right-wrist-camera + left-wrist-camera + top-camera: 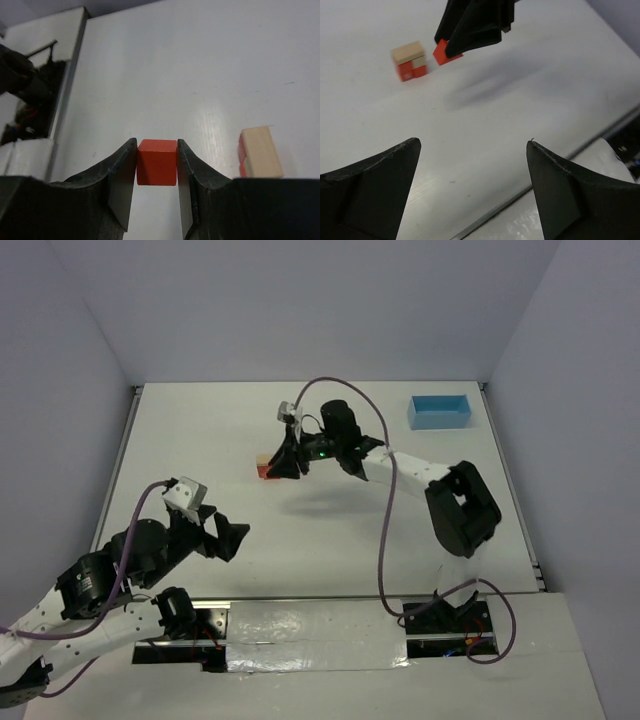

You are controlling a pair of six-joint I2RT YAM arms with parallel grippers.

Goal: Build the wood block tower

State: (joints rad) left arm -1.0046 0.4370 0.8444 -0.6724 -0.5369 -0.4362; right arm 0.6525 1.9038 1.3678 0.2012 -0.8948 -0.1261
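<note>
Scanning from the left, you are seeing the left jaws hanging wide open and empty near the front edge, likely coming in to work with the right jaws. Mid-surface, the wood block tower (pixel 262 468) is sitting with the right jaws just beside it, gripping a red cube (pixel 156 162), probably for stacking. A blue tray (pixel 440 412) is lying far right on the white surface (pixel 200 430); pale walls (pixel 300 300) are enclosing it.
</note>
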